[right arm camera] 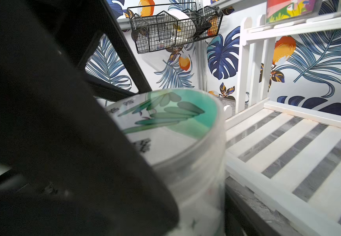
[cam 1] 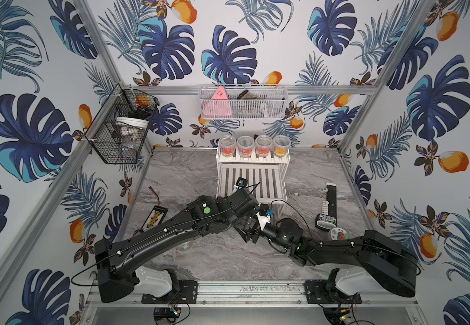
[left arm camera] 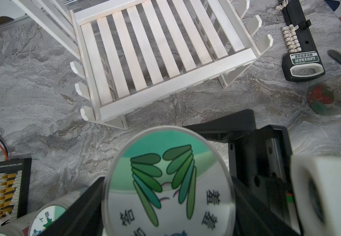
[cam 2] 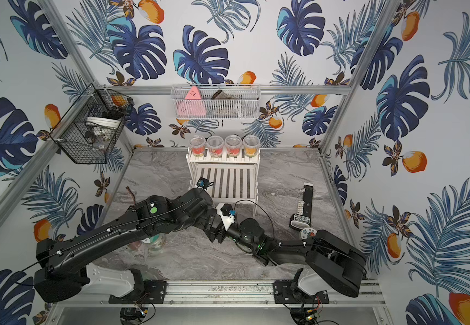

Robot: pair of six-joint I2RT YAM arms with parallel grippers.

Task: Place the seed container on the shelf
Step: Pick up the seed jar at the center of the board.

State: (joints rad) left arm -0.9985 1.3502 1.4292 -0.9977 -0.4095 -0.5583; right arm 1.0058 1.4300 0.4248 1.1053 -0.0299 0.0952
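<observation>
Where the seed container (left arm camera: 168, 183) sits: upright between the black fingers (left arm camera: 79, 206) of the left gripper (left arm camera: 167, 175), just short of the front rail of the shelf (left arm camera: 175, 87). It is hidden under the arms in both top views. Whether its base is off the marble tabletop (left arm camera: 43, 92) cannot be told.
Left claw: part closed, clamped on the container's clear wall below the leaf-printed lid.
Right claw: right gripper (cam 1: 252, 229) pushed in at the same container, one finger along its far side. Whether it has a hold cannot be told.
Shelf stock: row of four seed jars (cam 1: 245, 146) on the upper tier; lower tier bare.
Loose stock: jar upright near the black GREENER tool (left arm camera: 302, 61); second jar (left arm camera: 49, 218) beside the connector board (left arm camera: 10, 190).
Hazard, handover: a drop or tip is likely if one claw lets go before the other bites. The smooth plastic wall probably gives little purchase.
Hazard, front rail: carried too low, the container would probably strike the rail, shove the light rack and rock the four jars above.
Hazard, slats: a base set across a gap may rest tilted.
Hazard, arms: wrists and cables are packed close, so a wide swing could snag.
</observation>
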